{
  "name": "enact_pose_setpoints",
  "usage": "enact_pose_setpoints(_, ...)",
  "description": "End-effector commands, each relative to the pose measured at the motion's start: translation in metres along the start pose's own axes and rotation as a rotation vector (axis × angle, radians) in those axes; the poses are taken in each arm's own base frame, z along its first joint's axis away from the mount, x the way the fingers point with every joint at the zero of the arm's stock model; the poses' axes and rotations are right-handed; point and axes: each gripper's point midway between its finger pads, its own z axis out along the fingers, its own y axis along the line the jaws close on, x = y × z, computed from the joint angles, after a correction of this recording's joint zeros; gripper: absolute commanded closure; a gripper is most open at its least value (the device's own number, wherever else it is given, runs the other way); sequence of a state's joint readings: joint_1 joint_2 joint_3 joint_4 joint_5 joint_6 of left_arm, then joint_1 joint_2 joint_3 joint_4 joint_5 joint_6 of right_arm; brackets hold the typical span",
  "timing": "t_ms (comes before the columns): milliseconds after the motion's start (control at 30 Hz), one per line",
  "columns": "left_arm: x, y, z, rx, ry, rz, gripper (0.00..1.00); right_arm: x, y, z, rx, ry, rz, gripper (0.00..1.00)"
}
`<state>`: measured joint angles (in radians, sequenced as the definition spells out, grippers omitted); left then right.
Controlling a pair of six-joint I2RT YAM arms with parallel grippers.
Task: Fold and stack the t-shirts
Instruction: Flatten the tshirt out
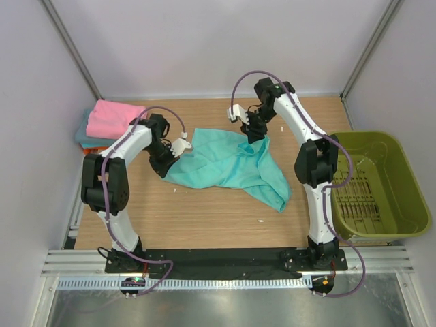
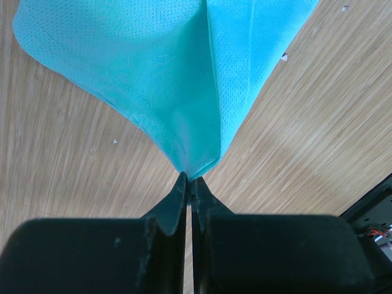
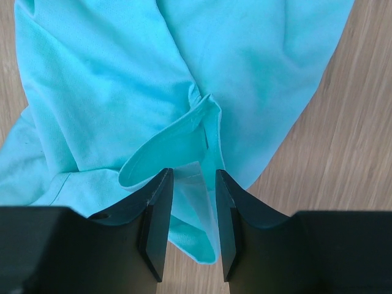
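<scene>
Left gripper [image 2: 188, 177] points toward 4 o'clock, fingers pinched tight on a corner of the teal t-shirt [image 2: 153, 67]. Right gripper [image 3: 195, 174] angles down toward 7 o'clock from its raised wrist, fingers parted.

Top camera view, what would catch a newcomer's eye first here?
A crumpled teal t-shirt sprawls in the centre of the view with both arms reaching into it. The left gripper is pinched shut on its left edge, while the right gripper straddles a fold at its far edge with jaws apart. A folded pink t-shirt sits at the far left, and an olive basket stands at the right.
</scene>
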<state>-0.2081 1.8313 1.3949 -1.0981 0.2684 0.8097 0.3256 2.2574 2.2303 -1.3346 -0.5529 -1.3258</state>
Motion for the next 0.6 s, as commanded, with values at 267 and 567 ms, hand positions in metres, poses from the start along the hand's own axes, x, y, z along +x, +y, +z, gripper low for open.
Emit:
enact_pose_setpoints(267, -0.005, 0.006, -0.001, -0.023, -0.01, -0.011, 1.0, 0.006, 0.033, -0.004, -0.125, 0.039, 0.067, 0.63)
enact_pose_setpoints(567, -0.007, 0.009, 0.0, -0.027, -0.008, -0.008, 1.0, 0.011, 0.039, -0.002, -0.139, 0.06, 0.097, 0.91)
